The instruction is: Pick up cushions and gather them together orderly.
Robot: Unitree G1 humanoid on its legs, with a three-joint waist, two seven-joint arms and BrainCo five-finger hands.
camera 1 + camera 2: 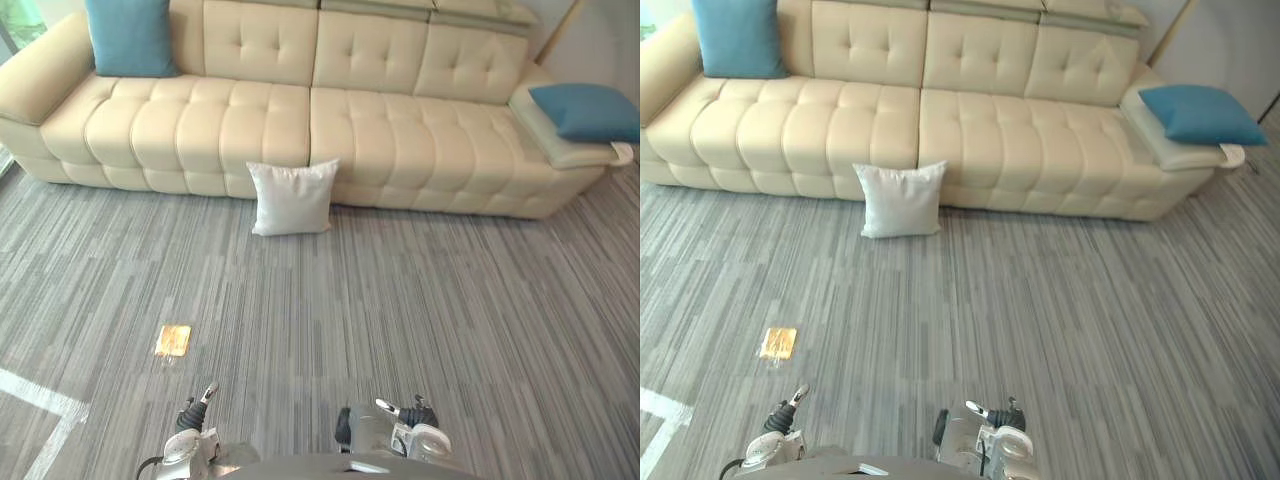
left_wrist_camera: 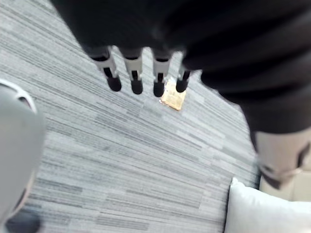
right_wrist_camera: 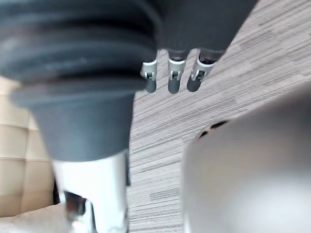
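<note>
White cushion [image 1: 292, 197]: square, upright on carpet [image 1: 420, 320], leaning against sofa [image 1: 400, 130] front near middle seam.
Left blue cushion [image 1: 130, 37]: upright against backrest at sofa's left end, beside armrest.
Right blue cushion [image 1: 588, 111]: lying flat on sofa's right end, well apart from others.

Bright, even daylight, brightest by the window [image 1: 14, 28] at the far left. The sofa [image 1: 300, 120] leather has a soft sheen on its tufts, no hard glare. The white cushion [image 1: 292, 197] casts a faint, soft-edged shadow on the carpet [image 1: 420, 300]. The sofa's line bows toward the picture edges. In the wrist views the covers of the left robot hand [image 2: 133, 73] and right robot hand [image 3: 175, 76] go near black and blurred, while the silver fingers catch light.
</note>
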